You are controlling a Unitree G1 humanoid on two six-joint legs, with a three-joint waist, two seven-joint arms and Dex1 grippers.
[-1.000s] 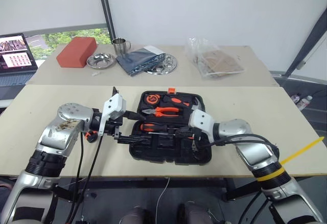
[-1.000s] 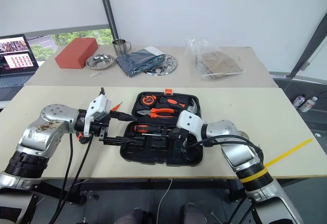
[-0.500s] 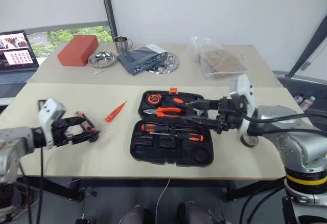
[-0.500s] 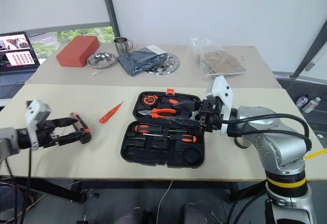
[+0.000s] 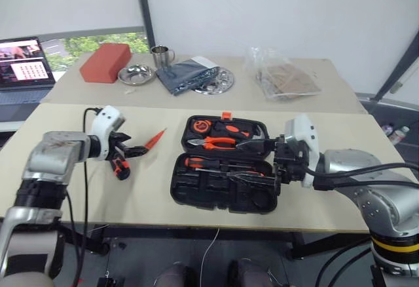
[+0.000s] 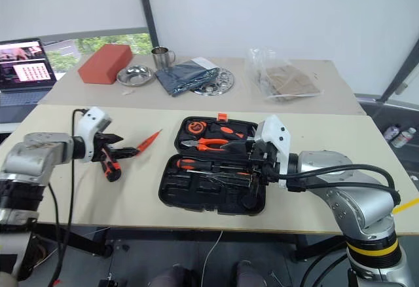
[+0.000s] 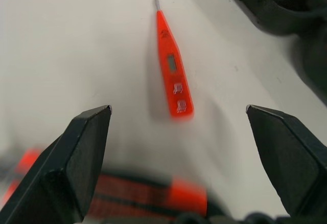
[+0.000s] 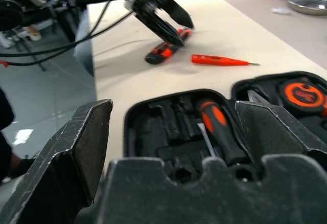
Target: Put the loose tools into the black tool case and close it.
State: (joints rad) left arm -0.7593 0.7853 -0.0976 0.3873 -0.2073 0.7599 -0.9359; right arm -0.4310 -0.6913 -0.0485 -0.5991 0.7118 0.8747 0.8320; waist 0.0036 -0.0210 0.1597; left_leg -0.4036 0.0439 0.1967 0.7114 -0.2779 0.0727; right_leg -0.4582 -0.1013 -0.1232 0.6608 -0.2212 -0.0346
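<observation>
Robot test lab: plain beige worktop (image 5: pixel 163 202), white screen wall (image 5: pixel 262 5), laptop (image 5: pixel 23 61) alongside, scattered props.

Both arms are reaching inward, the left claw (image 5: pixel 134 151) tilting downward with fingers spread wide, the right claw (image 5: pixel 252 162) pointing level toward it, its jaws gaping empty.

- The tool case (image 5: pixel 226 181) lies open at the near table's middle.
- The slim screwdriver (image 5: pixel 154 139) lies left of it.
- The utility knife (image 5: pixel 119 167) lies further left, nearer.
</observation>
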